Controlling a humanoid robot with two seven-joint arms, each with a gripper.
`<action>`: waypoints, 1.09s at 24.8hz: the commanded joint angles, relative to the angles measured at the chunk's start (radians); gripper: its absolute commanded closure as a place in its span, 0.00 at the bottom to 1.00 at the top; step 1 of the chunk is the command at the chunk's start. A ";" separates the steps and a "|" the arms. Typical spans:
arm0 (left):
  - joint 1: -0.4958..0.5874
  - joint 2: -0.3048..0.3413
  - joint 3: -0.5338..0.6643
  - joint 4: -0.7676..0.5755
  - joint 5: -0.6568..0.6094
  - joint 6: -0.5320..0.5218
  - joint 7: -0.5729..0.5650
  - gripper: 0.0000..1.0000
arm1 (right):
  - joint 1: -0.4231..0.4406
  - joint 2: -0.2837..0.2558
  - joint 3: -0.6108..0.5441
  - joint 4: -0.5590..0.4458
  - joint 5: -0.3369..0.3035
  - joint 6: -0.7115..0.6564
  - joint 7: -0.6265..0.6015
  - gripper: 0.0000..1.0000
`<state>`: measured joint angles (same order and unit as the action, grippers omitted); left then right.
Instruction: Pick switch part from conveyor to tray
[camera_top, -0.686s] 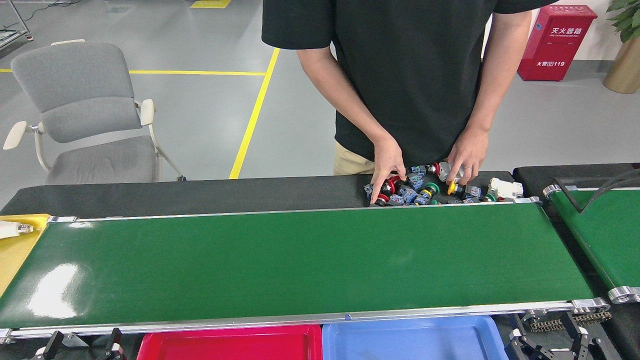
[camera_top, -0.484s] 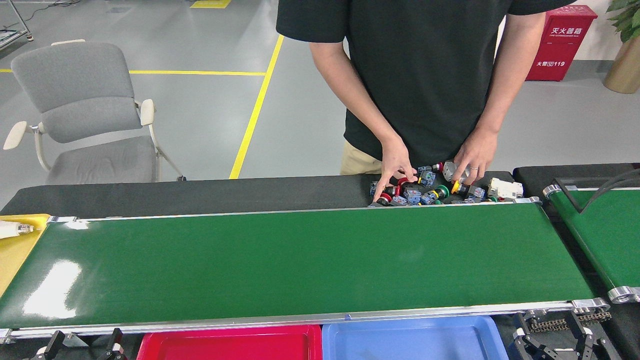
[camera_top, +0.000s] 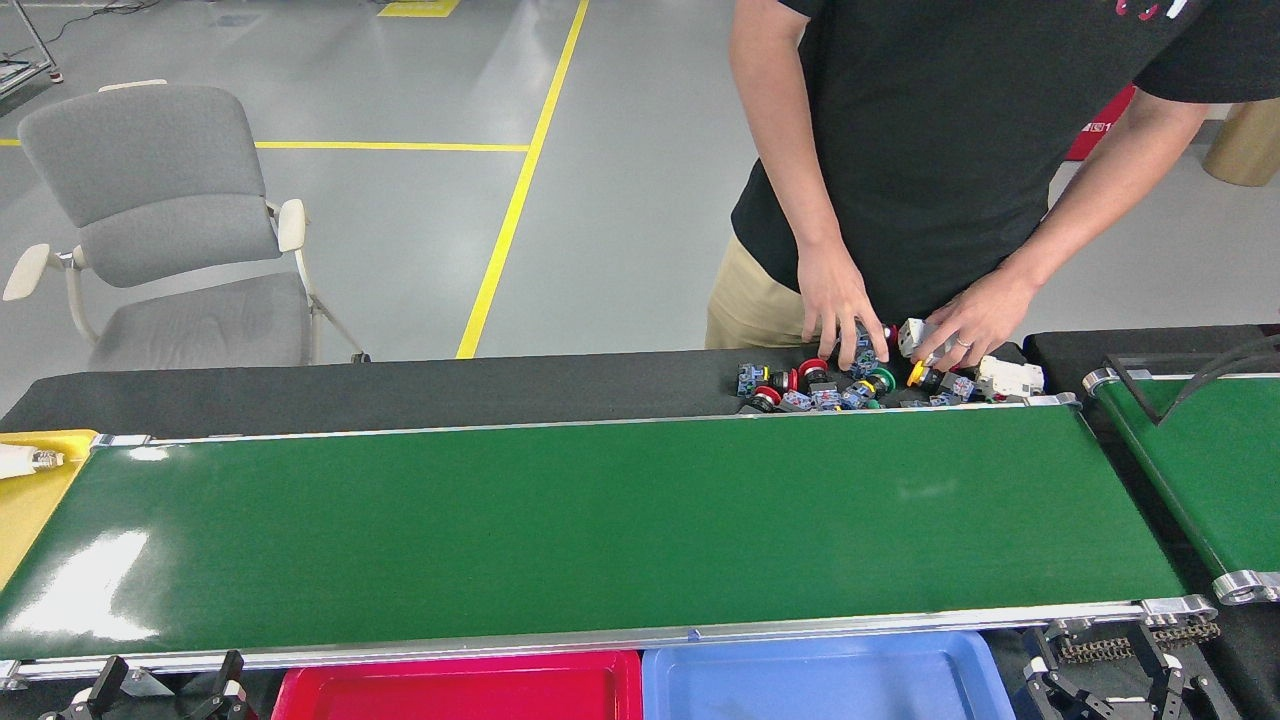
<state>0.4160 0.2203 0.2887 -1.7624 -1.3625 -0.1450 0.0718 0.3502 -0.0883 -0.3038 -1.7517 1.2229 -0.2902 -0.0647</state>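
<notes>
Both grippers, left and right, wait spread below the bare conveyor, parts far beyond.

Support: black table behind and around the belt
Conveyor: green belt, nothing on its surface
Far right of table: pile of switch parts, just beyond the conveyor's far rail
Near edge: red tray beside blue tray

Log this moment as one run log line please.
conveyor: no parts | switch parts: piled behind belt, person sorting | red tray, blue tray: waiting
</notes>
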 joint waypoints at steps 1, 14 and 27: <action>-0.005 0.007 0.006 -0.012 0.002 -0.004 0.005 0.00 | -0.008 -0.013 -0.006 -0.012 -0.003 -0.010 -0.007 0.02; -0.029 0.013 0.020 -0.012 0.003 0.005 0.005 0.00 | -0.004 -0.008 -0.006 -0.015 -0.003 -0.014 -0.007 0.02; -0.045 0.014 0.015 -0.008 0.002 0.002 0.005 0.00 | -0.010 -0.005 -0.001 -0.012 -0.002 -0.023 -0.004 0.02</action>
<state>0.3818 0.2210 0.2991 -1.7618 -1.3624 -0.1487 0.0718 0.3494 -0.0882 -0.3028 -1.7522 1.2231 -0.3119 -0.0661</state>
